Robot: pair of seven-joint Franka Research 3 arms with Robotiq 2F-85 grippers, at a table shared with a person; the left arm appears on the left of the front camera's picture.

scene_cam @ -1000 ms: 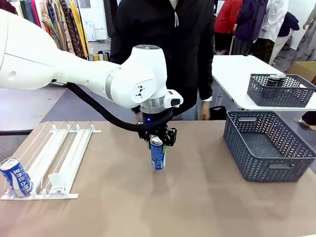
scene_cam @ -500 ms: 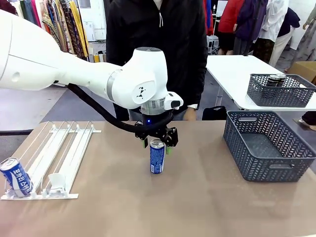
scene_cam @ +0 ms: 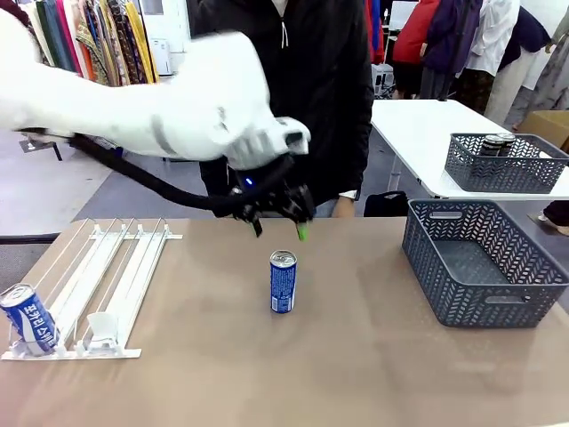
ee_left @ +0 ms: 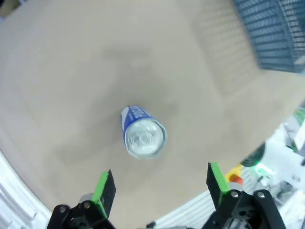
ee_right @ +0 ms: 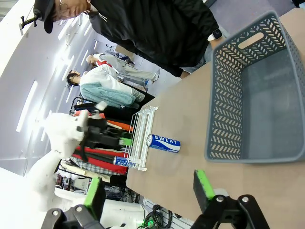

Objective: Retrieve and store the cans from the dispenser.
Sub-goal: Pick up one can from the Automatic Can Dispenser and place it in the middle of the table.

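A blue can (scene_cam: 283,283) stands upright alone on the tan table (scene_cam: 356,374), seen from above as can (ee_left: 143,133) in the left wrist view. My left gripper (scene_cam: 280,229) hovers open above and slightly behind it, blurred by motion; left gripper (ee_left: 159,183) holds nothing. A second blue can (scene_cam: 29,318) rests at the low front end of the white dispenser (scene_cam: 107,276) at the table's left. My right gripper (ee_right: 147,188) is open and empty, looking across at the standing can (ee_right: 163,143), the dispenser (ee_right: 140,129) and the can in it (ee_right: 121,161).
A grey lattice basket (scene_cam: 484,262) stands at the table's right, basket (ee_right: 248,95) close to my right gripper. A person in black stands at the far edge. A smaller basket (scene_cam: 502,165) holding dark cans sits on a white table behind.
My left gripper opened, let go of the blue can standing on the table, and rose up and away from it. The person stayed at the far edge.
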